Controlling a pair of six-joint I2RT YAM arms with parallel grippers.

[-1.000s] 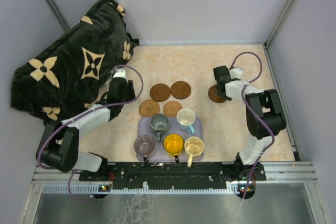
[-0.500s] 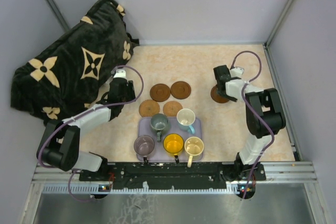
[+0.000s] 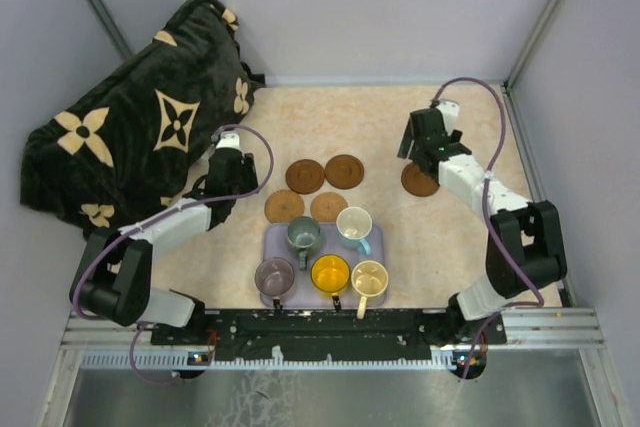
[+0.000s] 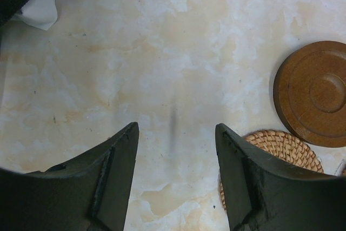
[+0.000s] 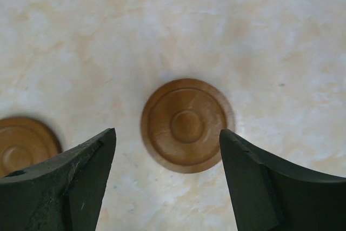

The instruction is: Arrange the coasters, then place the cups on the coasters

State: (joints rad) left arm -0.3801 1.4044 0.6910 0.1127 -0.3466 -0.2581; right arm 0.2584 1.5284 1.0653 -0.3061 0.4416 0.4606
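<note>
No legible text, no labels, no brands, no numbers

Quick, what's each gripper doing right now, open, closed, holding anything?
Left gripper: open, holding nothing, over the beige marbled tabletop.
Right gripper: open, holding nothing, above the flat round dark-brown wooden coaster.

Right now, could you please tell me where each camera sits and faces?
Top: above, behind the bases, looking down on the table; left arm, right arm show.
Left wrist: on its arm, facing down at table past the open left hand; wooden coaster, woven coaster at right.
Right wrist: on its arm, facing down at a lone coaster framed by the open right hand.
Shared: top and right wrist show the lone coaster.
</note>
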